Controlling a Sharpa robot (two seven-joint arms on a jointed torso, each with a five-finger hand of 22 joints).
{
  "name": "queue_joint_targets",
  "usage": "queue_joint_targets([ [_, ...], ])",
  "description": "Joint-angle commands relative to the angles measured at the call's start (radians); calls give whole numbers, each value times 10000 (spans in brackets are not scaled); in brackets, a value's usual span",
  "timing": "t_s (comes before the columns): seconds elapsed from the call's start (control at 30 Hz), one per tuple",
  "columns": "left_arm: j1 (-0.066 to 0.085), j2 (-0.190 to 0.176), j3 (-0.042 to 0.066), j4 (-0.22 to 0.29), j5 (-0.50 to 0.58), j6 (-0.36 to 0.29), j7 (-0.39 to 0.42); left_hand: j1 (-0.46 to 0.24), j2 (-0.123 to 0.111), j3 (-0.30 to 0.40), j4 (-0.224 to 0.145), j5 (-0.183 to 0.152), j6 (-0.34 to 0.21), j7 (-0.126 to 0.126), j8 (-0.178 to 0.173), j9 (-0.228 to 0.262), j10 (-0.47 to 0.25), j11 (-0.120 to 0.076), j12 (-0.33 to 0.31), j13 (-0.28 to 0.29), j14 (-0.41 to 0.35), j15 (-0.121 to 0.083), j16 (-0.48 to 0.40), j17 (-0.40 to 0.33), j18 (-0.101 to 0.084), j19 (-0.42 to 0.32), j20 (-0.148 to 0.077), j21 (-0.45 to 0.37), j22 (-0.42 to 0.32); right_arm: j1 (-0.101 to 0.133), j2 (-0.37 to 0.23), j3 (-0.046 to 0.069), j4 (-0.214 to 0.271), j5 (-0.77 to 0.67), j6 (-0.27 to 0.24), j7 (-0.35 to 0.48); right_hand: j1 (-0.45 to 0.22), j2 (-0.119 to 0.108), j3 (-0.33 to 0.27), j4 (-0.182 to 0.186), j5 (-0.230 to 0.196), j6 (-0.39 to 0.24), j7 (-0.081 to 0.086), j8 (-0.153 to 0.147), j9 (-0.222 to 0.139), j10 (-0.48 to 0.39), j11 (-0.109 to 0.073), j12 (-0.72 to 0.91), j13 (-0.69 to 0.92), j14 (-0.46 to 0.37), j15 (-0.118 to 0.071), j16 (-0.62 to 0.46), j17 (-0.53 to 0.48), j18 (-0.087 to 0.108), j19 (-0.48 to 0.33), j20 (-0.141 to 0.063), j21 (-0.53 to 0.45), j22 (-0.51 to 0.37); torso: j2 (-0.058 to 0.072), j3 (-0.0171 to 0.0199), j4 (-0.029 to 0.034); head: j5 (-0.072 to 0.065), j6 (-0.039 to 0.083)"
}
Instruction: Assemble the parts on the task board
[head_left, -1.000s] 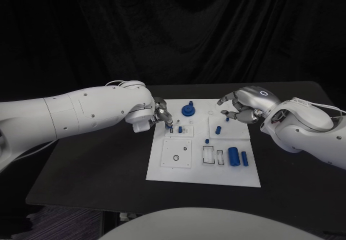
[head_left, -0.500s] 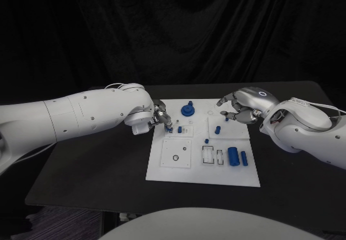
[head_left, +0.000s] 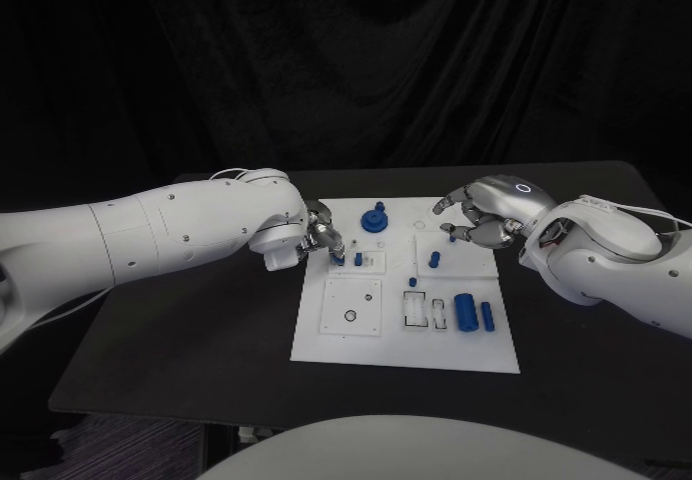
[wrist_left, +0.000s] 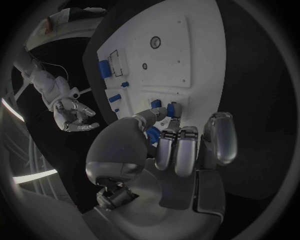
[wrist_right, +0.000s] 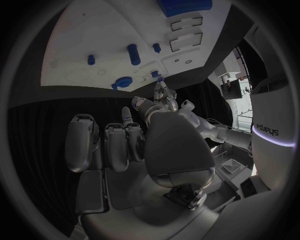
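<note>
Task board, blue parts, 2 hands at its far end.
Near: task board (head_left: 346, 340) on the black table (head_left: 188, 330); large blue cylinder (head_left: 466, 311) at its right. Mid: left hand (head_left: 320, 240) pinching a small blue peg (head_left: 338, 257) at the board's left edge. Far: round blue part (head_left: 375, 219); right hand (head_left: 473, 222), fingers curled, grip unclear.

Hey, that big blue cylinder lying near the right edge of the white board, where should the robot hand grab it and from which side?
Probably from above, across its middle. The big blue cylinder lies flat on the task board, its long axis running toward and away from the robot, so fingers would close on its two long sides. A thinner blue rod lies close on its right, leaving little room there.
</note>
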Motion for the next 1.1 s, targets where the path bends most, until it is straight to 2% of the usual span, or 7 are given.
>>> queue_joint_targets([
  [0.03,-38,30,8,-6,80,-9,161,-129,32,-116,35,-170,612,-664,18,68,1043,72,-44,2627,1057,93,26,2633,45,-70,22,-77,1751,-23,-5,6,13,-4,121,-207,115,9,68,-9,24,62,-14,65,-13,-66,6,-75,906,533,-17,-59,682,31,62,4,-58,1876,1,10,-8,-8,-2],
  [0.27,-64,36,8,-39,80,-79,159,-116,70,-188,58,-372,600,-675,21,144,1043,65,-44,2627,1057,91,26,2633,44,-64,25,-78,1755,-24,-14,6,14,-4,145,-224,115,9,68,-9,24,62,-14,65,-13,-66,6,-75,906,533,-17,-59,682,31,62,4,-58,1876,-4,16,6,-28,-2],
  [0.43,-72,45,8,-62,80,-93,153,-113,77,-198,62,-398,602,-677,24,157,1043,64,-44,2627,1057,91,26,2633,46,-68,25,-85,1753,-25,-7,6,10,-4,175,-238,115,9,68,-9,24,62,-14,65,-13,-66,6,-75,906,533,-17,-59,682,31,62,4,-58,1876,-10,11,-2,-14,-2],
  [0.6,-83,68,8,-65,80,-90,150,-78,121,-296,88,-662,599,-691,42,268,1043,54,-44,2627,1057,83,26,2633,50,-70,22,-109,1751,-25,4,6,3,-4,197,-247,115,-2,71,-11,16,83,-15,75,-16,-71,5,-83,898,533,-17,-58,683,32,59,4,-65,1873,-8,12,-9,-2,-2],
  [0.9,-105,87,8,-101,80,-219,195,-65,149,-307,102,-701,598,-697,45,294,1043,51,-44,2627,1057,82,26,2633,51,-70,21,-114,1750,-26,-4,6,-14,-4,250,-278,115,-2,71,-11,16,83,-15,75,-16,-71,5,-83,898,533,-17,-58,683,32,59,4,-65,1873,-1,19,4,-17,-2],
  [1.1,-115,120,8,-172,80,-256,218,-51,156,-305,96,-693,598,-700,47,302,1043,49,-44,2627,1057,81,26,2633,55,-81,21,-131,1745,-27,-3,6,-17,-4,289,-301,117,-15,75,-15,6,92,-16,79,-23,-113,5,-127,849,517,-17,-98,622,49,30,5,-141,1851,0,10,2,0,-2],
])
